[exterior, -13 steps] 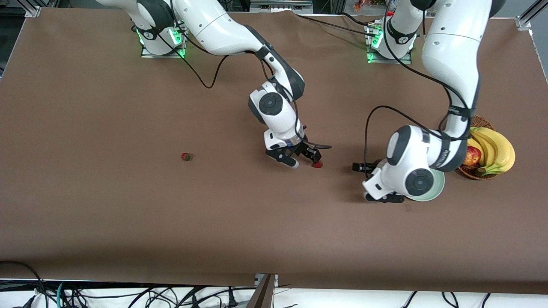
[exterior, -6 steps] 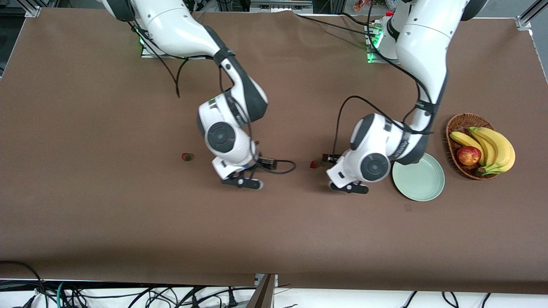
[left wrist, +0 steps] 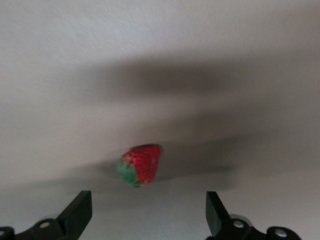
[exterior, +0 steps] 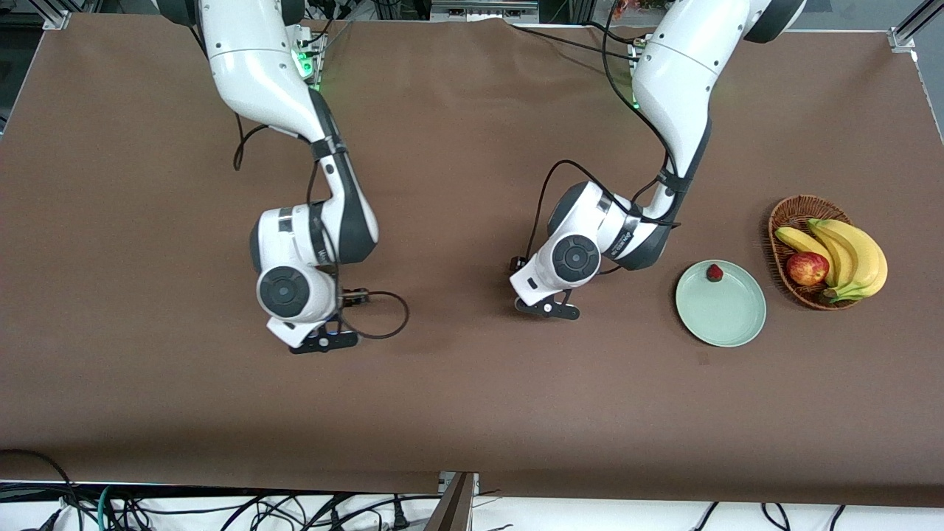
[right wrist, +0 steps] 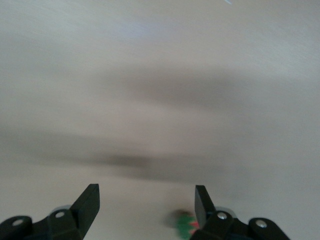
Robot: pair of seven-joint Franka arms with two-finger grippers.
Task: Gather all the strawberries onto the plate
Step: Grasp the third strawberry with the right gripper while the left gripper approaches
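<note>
On the table [exterior: 147,369], the plate [exterior: 726,321] near the left arm's end holds one strawberry [exterior: 714,272]. Both grippers hang over loose berries, empty, fingers spread wide: the left gripper [left wrist: 145,220] above a second strawberry [left wrist: 140,165], the right gripper [right wrist: 145,210] over a third strawberry [right wrist: 182,222]. Judging by this, the pick-up step is in hand; each must descend, centre and close.

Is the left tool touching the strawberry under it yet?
Apart. The left wrist view shows the left tool open, and the strawberry lying on the table, with bare table between it and each finger.

White arms, dark joints, black cables, green base lights.
</note>
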